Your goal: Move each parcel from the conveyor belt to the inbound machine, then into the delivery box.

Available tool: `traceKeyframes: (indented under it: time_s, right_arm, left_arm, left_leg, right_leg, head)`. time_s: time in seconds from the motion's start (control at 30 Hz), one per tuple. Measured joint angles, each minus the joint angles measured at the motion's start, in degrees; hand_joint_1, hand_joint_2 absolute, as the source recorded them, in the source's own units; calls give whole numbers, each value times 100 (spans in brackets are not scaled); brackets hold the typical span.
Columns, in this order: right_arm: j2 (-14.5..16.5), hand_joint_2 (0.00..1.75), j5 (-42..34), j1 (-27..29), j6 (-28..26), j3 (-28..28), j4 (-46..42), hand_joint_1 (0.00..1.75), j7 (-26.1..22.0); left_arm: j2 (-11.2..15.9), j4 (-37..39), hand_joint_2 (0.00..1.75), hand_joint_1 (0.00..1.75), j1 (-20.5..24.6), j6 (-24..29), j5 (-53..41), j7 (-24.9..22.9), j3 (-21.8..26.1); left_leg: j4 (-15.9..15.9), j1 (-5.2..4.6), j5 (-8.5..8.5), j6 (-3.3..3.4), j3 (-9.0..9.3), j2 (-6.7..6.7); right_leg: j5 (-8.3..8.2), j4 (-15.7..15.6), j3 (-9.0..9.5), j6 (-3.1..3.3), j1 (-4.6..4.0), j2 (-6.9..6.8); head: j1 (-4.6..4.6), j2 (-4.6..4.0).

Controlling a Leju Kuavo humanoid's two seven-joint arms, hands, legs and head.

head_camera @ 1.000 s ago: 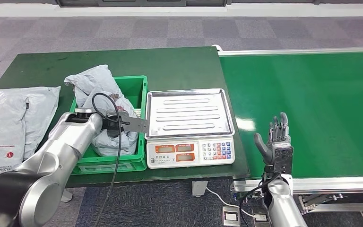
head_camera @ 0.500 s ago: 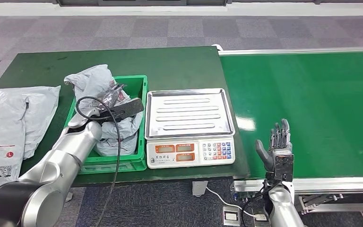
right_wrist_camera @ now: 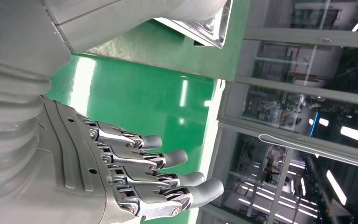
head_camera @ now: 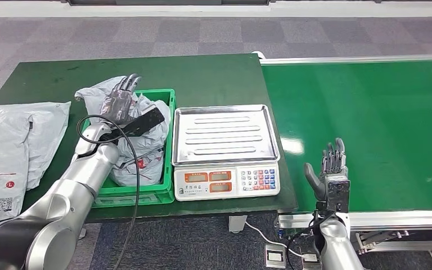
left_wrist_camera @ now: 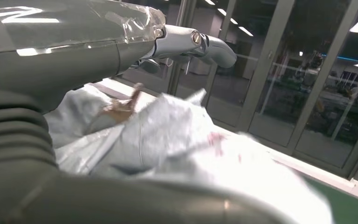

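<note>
Crumpled grey parcels (head_camera: 138,152) fill the green delivery box (head_camera: 167,188) left of the scale; they show white (left_wrist_camera: 191,149) in the left wrist view. My left hand (head_camera: 119,101) is raised above the box's far end, fingers spread and holding nothing. The weighing scale (head_camera: 225,149) stands with a bare steel tray. My right hand (head_camera: 329,169) is held upright and open over the near edge of the green conveyor belt (head_camera: 371,124). In the right wrist view its fingers (right_wrist_camera: 168,179) are stretched out over the belt.
Flat grey parcels (head_camera: 11,146) lie on the dark green table (head_camera: 202,76) left of the box. A black cable loops along my left arm. The floor beyond is grey carpet tile.
My left hand has lifted out of the box and swung up toward its far end, opening its fingers. The right hand has barely moved.
</note>
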State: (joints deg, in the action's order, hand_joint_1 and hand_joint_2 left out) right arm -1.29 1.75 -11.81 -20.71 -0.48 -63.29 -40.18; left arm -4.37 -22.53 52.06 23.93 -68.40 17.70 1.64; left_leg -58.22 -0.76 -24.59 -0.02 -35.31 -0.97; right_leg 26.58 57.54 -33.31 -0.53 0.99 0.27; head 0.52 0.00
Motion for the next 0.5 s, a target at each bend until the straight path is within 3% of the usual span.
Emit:
traceKeyframes:
  time_s: [0.5]
  right_arm:
    - [0,175,-4,-40,-16,0,58,0,0]
  left_arm:
    - [69,-132,0,0,18,95,141,5,0]
  left_leg:
    - [1,1,-1,-1,-3,0]
  right_leg:
    - [1,0,-5,0,-1,0]
  head:
    - [0,0]
